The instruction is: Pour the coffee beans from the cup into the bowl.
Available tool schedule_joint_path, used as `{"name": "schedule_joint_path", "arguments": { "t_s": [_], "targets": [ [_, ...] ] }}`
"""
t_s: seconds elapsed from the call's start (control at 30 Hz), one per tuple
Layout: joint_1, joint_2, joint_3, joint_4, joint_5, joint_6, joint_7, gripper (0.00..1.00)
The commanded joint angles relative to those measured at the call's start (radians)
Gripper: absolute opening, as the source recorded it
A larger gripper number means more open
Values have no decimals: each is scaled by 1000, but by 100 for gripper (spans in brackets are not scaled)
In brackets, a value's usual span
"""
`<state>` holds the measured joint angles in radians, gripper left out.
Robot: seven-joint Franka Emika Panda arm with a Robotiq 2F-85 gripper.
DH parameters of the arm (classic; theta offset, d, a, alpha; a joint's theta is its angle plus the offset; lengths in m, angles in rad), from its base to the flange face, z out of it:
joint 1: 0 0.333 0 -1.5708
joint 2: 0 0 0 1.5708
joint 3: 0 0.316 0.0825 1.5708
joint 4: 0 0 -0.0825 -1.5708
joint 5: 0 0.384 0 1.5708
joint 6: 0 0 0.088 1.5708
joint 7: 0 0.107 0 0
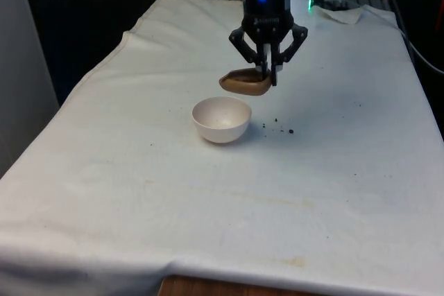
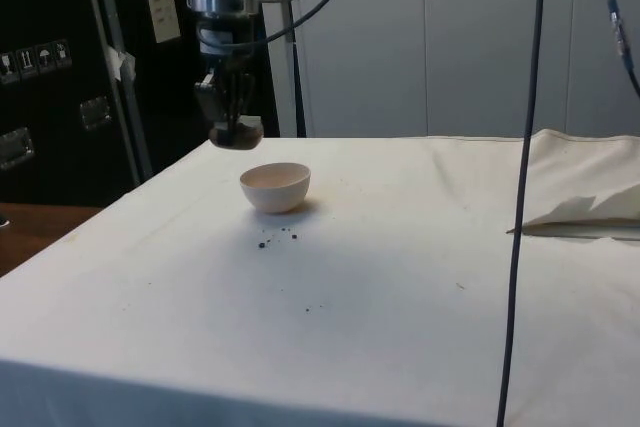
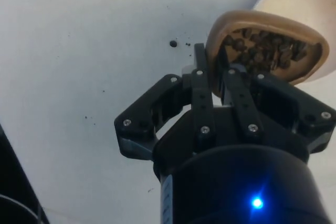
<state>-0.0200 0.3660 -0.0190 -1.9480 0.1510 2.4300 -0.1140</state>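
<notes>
The gripper (image 1: 268, 74) pinches the rim of the brown cup (image 1: 245, 84) – coffee beans (image 3: 262, 51) inside, tilted in the air – which juts from its fingertips toward the front view's left, just above the white bowl (image 1: 220, 120).

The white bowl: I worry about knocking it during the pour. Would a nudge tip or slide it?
The white bowl has a rounded underside, so it would likely rock or tip. It looks empty, probably light, and may slide on the white cloth. The brown cup hangs just above its rim.
</notes>
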Motion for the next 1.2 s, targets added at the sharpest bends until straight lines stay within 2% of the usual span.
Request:
{"name": "schedule_joint_path", "arguments": {
  "t_s": [0.0,0.07,0.1,0.13,0.37,0.4,0.43,0.63,0.67,0.7,0.73,1.0,1.03,1.07,1.17],
  "targets": [
    [-10,-8,6,-8,23,-3,-18,0],
    [-11,-8,4,-8,30,-4,-25,0],
    [-1,0,-5,-1,16,-2,-13,0],
    [-12,-9,-2,-10,47,-6,-40,0],
    [-10,-18,-26,-23,110,-17,-91,0],
    [-3,-10,-34,-17,100,-16,-84,0],
    [-10,-20,-28,-26,117,-18,-97,0],
    [-11,-32,-46,-47,165,-22,-139,0],
    [-11,-35,-49,-50,170,-23,-144,0],
    [-4,-23,-55,-38,155,-23,-132,0],
    [-11,-37,-52,-54,177,-24,-152,0],
    [-10,-36,-74,-59,204,-28,-187,0],
    [-4,-35,-78,-61,194,-23,-178,0],
    [-11,-35,-76,-58,206,-29,-189,0],
    [-12,-32,-83,-52,217,-33,-197,0]
  ]
}}
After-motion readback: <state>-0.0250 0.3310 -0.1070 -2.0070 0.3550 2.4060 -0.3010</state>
